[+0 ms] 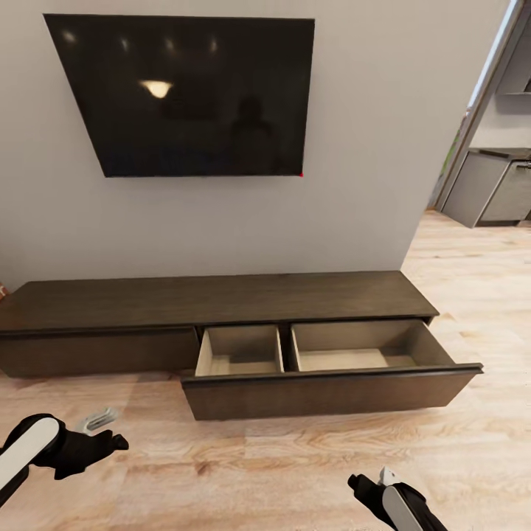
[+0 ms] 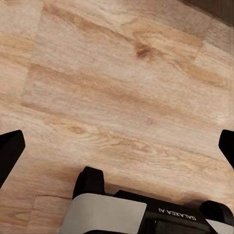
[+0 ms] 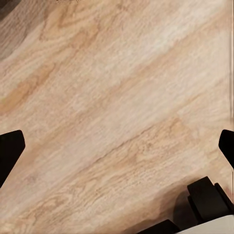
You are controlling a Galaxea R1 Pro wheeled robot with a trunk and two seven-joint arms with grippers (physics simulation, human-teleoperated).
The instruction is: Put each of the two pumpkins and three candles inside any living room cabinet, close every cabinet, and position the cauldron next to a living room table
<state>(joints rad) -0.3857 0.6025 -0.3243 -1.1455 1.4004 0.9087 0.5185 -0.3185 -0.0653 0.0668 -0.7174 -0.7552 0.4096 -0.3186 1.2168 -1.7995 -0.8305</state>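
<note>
On my left wrist camera I read "GALAXEA AI" printed, inverted, on the housing of the left gripper (image 2: 117, 141); its fingers (image 2: 9, 151) sit at the frame's far edges, spread wide, holding nothing; under them lies pale wood-grain floor (image 2: 122, 87). My right gripper (image 3: 117, 146) is likewise splayed wide and empty over the same planks. In the head view both arms hang low; ahead of the grippers, between them, stands the cabinet (image 1: 221, 299), long, dark brown, against a grey wall (image 1: 369, 147); its drawer (image 1: 332, 391) is pulled out, showing two bare compartments. Above it hangs a black screen (image 1: 192, 96) reflecting ceiling lights; beyond the right gripper, a doorway shows grey kitchen units (image 1: 490, 188).
</note>
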